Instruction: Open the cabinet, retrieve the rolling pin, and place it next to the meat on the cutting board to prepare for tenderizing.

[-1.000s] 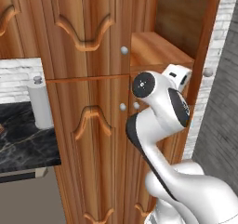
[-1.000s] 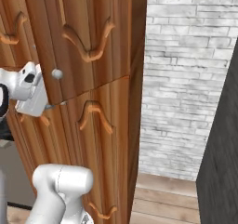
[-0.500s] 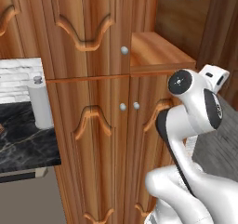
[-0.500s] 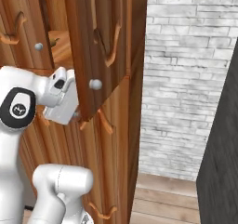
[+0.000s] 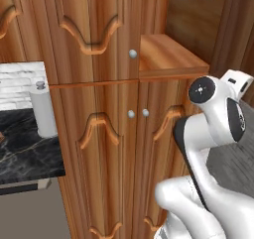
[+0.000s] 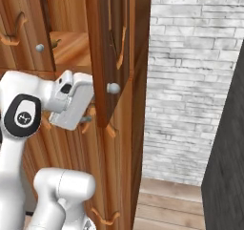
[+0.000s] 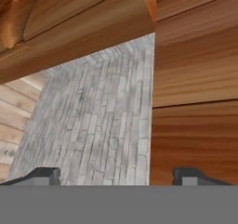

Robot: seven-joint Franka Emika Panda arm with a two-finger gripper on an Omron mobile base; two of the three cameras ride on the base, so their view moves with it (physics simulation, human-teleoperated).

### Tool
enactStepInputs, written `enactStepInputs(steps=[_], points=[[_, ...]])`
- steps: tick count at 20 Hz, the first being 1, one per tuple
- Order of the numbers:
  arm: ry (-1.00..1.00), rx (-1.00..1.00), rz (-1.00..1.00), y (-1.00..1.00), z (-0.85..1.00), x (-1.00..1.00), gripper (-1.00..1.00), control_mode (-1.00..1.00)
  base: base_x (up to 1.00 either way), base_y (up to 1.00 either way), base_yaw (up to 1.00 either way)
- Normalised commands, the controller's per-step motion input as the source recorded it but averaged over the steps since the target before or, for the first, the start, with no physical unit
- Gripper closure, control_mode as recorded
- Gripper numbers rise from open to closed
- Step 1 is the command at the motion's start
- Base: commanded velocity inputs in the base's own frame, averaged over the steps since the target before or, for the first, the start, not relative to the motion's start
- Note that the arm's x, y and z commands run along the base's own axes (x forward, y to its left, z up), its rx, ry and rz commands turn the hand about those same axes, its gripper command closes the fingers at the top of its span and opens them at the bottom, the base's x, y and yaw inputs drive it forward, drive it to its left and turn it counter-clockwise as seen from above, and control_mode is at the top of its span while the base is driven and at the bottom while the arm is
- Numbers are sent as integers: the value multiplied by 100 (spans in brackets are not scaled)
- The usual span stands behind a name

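Far left: white canister (image 5: 42,109) upright on dark marble counter (image 5: 25,153) | centre: cabinet (image 5: 99,59), left upper door shut, right door (image 6: 112,47) swung wide, bare shelf (image 5: 168,54) exposed | right: gripper (image 7: 116,175) spread apart, empty-handed, beside door's free edge, grey brick wall (image 6: 190,81) beyond

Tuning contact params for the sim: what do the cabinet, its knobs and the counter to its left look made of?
Cabinet: reddish-brown wood, smooth satin finish, visible grain and carved wavy panels. Knobs: small round, silver-grey with a highlight, probably polished metal. Counter: dark slab with pale veining, looks like polished marble or a similar stone.
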Motion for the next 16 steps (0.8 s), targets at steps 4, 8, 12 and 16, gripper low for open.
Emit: enactStepInputs(steps=[4, 8, 12, 16], points=[[-14, 0, 0, 85, 0, -31, -100, -100, 0, 0, 0], [-16, 0, 1, 96, 0, -25, -100, -100, 0, 0, 0], [-18, 1, 1, 89, 0, -15, -100, -100, 0, 0, 0], [-20, 7, 1, 79, 5, -5, -100, -100, 0, 0, 0]])
